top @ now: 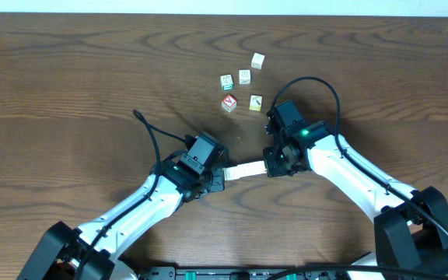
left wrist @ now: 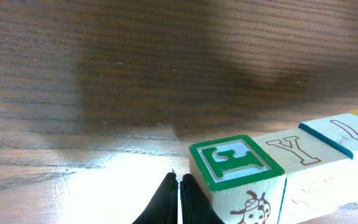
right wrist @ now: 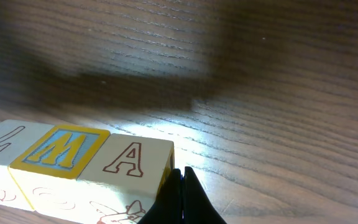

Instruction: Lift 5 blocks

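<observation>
A short row of lettered wooden blocks lies end to end between my two grippers. In the left wrist view, the green-framed E block is its near end, followed by a Y block and an L block. My left gripper is shut and empty, its tips against the E block's end face. In the right wrist view, an A block ends the row beside a yellow-framed W block. My right gripper is shut and empty, pressed against the A block's end. Whether the row touches the table cannot be told.
Loose small cubes sit on the wooden table behind the grippers: three cream ones, a yellowish one and a red-faced one. Black cables arc over both arms.
</observation>
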You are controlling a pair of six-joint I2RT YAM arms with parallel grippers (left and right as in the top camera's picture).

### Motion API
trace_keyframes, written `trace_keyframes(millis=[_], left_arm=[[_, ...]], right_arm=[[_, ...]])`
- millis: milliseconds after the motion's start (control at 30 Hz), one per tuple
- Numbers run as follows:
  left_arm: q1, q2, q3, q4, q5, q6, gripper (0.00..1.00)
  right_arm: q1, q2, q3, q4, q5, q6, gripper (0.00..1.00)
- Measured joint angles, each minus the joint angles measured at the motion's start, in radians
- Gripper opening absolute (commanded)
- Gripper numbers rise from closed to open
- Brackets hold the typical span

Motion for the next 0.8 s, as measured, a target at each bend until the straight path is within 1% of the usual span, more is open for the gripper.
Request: trace_keyframes(millis=[800], left_arm=[[0.0, -0.029, 0.044, -0.031, -0.01, 0.0, 0.07]], right_arm=[[0.0, -0.087, 0.008, -0.04, 0.025, 0.0, 0.01]])
